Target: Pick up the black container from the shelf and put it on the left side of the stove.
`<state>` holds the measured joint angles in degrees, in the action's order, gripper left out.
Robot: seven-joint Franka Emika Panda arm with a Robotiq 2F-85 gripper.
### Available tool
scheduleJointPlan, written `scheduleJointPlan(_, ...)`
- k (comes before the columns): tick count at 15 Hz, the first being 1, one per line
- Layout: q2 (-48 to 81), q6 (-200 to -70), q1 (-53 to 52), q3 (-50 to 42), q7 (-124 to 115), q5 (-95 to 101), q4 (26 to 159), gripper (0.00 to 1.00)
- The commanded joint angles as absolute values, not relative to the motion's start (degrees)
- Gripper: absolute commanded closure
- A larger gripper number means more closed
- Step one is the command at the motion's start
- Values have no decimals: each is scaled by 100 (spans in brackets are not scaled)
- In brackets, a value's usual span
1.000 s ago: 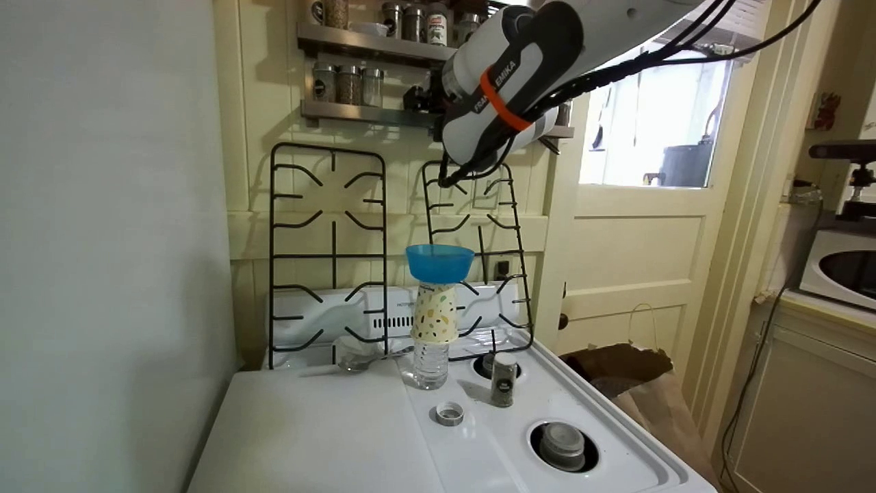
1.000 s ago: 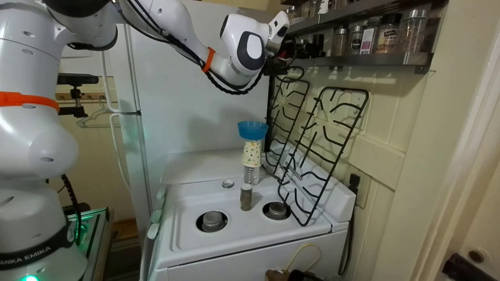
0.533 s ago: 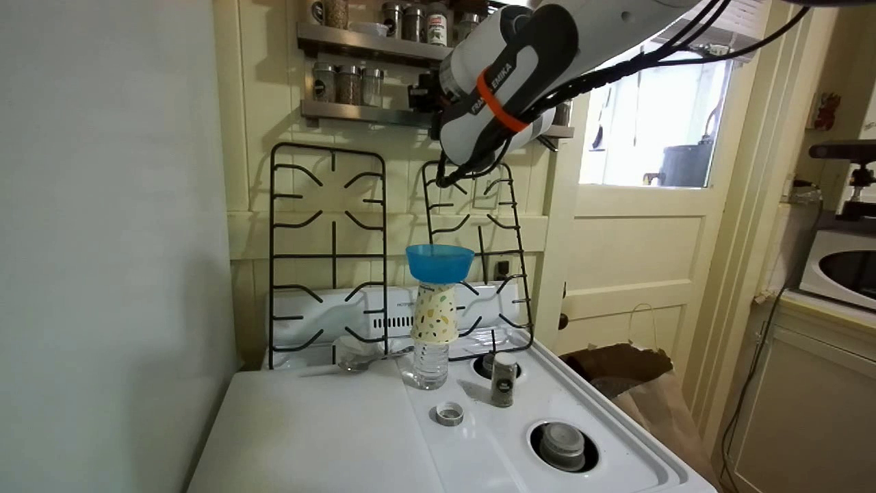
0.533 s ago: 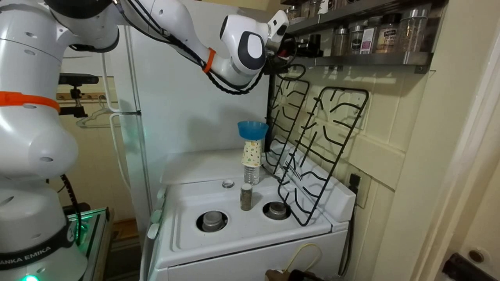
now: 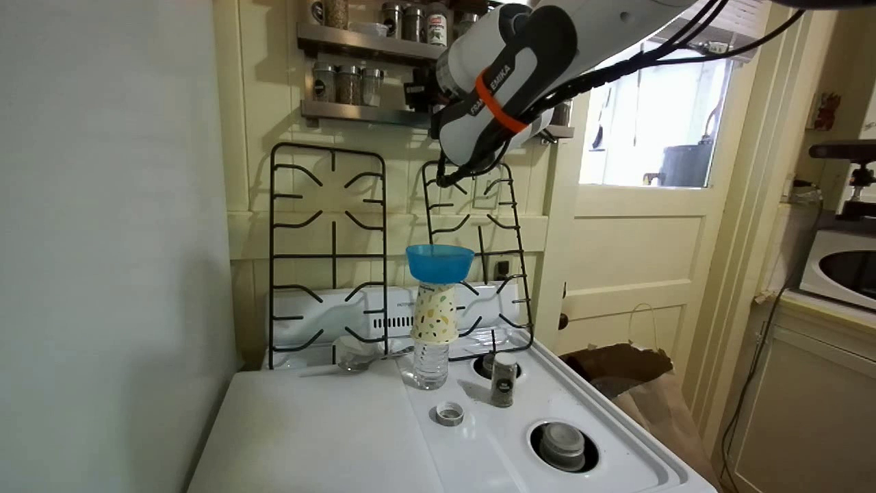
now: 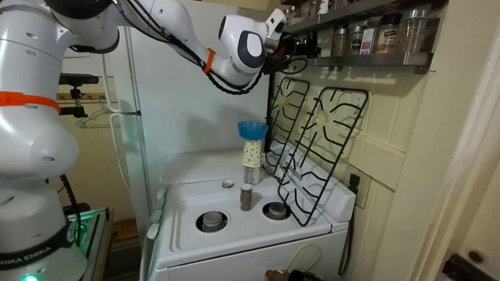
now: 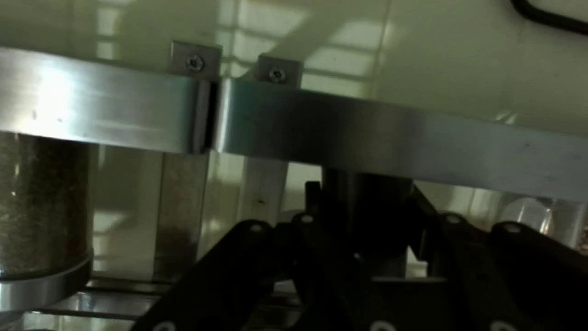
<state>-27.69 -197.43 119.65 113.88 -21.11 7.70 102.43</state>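
Pincer (image 7: 370,209) stands part-closed, tips against both sides of its load. Below spreads the stove (image 6: 242,234); above that runs the shelf (image 6: 383,59); two grates (image 5: 334,255) lean at the stove's back. Gripped behind the lower rail (image 7: 376,138) is the container (image 7: 360,197), base hidden. One cap (image 5: 449,413) lies on the stove.

- Arm (image 6: 37,144): glossy white, rounded segments with dark joint covers (image 6: 78,8).
- Orange bands (image 6: 29,99): a broad one low down, a narrow one nearer the wrist.
- Cables (image 5: 606,77): black, bundled and twisted along the forearm.
- Lettering (image 5: 504,75): pale on a dark panel (image 5: 558,34).
- Base collar (image 6: 33,255): black, pale letters reading "ANKA EMIKA" in view.
- Base light (image 6: 29,278): glowing green.
- Gripper (image 7: 370,207): black, with pale round screws (image 7: 511,228).
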Motion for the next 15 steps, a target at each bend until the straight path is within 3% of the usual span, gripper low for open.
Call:
scheduleJointPlan(1, -2775, -19815, 11638, 11058, -1746, 998, 10411, 81)
scheduleJointPlan(15, -3268, -19820, 10282, 9316, 67, 818, 11106, 81)
